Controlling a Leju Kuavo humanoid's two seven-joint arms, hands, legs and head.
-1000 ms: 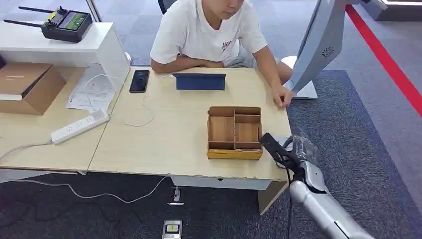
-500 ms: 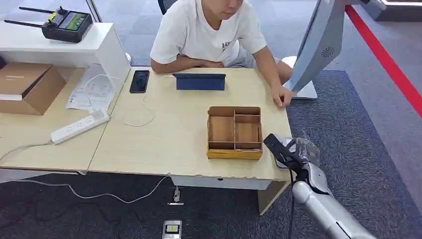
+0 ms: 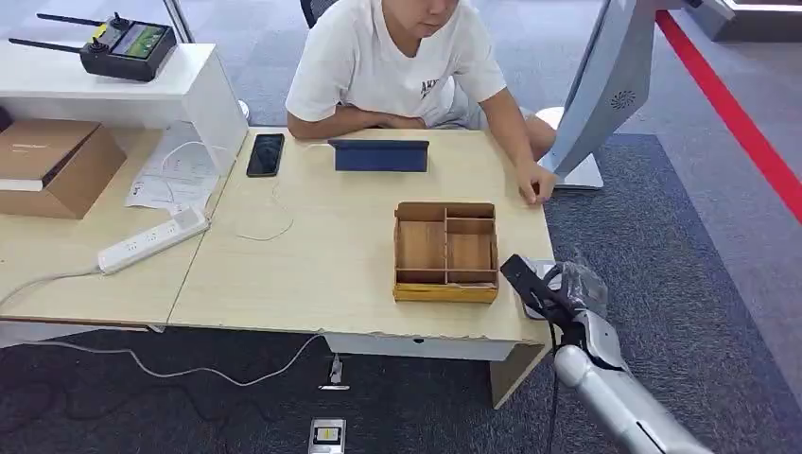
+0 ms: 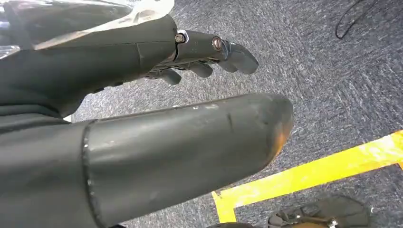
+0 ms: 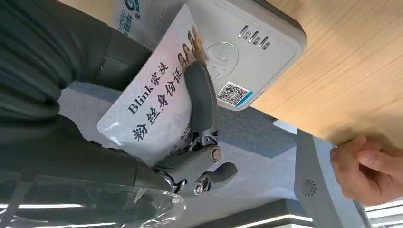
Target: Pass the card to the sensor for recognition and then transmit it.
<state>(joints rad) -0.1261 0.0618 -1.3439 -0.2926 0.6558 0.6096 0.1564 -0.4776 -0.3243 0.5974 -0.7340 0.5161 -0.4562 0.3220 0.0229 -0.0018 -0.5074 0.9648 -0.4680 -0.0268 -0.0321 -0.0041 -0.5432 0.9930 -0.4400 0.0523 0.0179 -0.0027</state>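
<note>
A light wood-grain tabletop (image 3: 312,255) stands on grey carpet. At its near right corner the right hand (image 5: 157,142) clamps 1 glossy white card (image 5: 152,102), printed "Blink", over 1 white rounded sensor (image 5: 247,47) bearing a QR code. Beside it sits 1 wooden tray (image 3: 445,251) with 4 compartments. The left hand (image 4: 190,95) hangs with fingers apart, holding nothing. 1 person (image 3: 392,57) sits at the far edge.

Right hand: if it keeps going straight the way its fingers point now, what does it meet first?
Most likely the white card reader on the table edge. The right hand holds the card overlapping the reader; whether they touch is unclear.
</note>
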